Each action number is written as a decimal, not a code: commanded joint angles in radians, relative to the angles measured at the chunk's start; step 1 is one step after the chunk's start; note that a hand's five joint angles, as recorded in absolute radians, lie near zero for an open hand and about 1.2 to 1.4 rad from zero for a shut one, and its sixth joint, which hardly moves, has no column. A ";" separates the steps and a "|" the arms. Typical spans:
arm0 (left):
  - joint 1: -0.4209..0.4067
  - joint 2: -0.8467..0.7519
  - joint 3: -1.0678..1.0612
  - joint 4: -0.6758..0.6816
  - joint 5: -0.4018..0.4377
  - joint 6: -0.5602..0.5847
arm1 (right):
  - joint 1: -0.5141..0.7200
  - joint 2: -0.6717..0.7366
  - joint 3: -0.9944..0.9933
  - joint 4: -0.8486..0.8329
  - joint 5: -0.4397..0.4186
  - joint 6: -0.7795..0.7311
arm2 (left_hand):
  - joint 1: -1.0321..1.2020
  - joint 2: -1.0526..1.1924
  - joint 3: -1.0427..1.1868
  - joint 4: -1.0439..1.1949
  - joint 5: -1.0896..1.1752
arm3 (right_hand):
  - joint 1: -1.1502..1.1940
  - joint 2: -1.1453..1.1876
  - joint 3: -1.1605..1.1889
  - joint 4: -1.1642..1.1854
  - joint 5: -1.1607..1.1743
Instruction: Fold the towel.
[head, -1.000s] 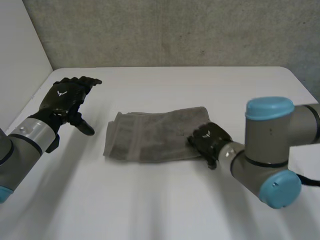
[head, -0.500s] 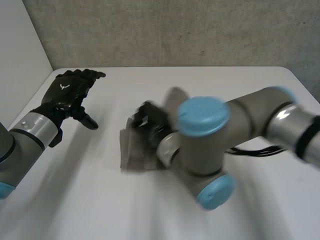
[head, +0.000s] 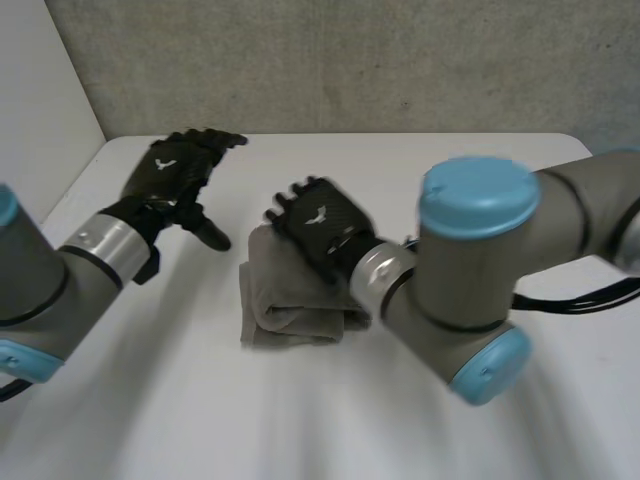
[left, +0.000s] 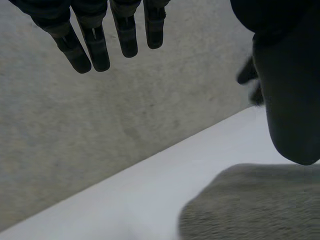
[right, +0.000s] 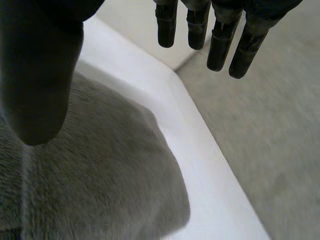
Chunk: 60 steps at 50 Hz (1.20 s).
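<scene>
head view: the folded grey towel lies mid white table, the right hand spread over its far edge and the left hand open, apart beside it. left wrist view: fingers straight, towel near the thumb. right wrist view: fingers straight, towel under the palm.

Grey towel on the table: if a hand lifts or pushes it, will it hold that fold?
Probably floppy: the towel lies in soft rounded folds, so lifted by one edge it would likely unfold. Its fuzzy pile suggests it would bunch on the table rather than slide.
</scene>
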<state>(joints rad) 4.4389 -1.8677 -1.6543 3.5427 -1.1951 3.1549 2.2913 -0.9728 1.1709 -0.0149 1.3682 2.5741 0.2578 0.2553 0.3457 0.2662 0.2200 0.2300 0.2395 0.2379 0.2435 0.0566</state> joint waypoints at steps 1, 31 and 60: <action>-0.084 -0.129 0.070 -0.013 -0.008 -0.120 | -0.093 0.011 0.004 0.024 0.005 0.222 | -0.074 -0.071 -0.162 -0.082 -0.210 | -0.055 -0.065 -0.063 -0.069 -0.057; -0.185 0.002 0.169 -0.235 -0.198 -0.074 | -0.173 -0.118 -0.039 0.151 0.009 0.457 | -0.077 -0.074 -0.165 -0.085 -0.213 | -0.055 -0.065 -0.063 -0.069 -0.057; -0.153 0.150 0.344 -0.504 -0.397 -0.150 | -0.285 -0.311 -0.020 0.130 0.239 0.509 | -0.077 -0.074 -0.165 -0.085 -0.213 | -0.055 -0.065 -0.063 -0.069 -0.057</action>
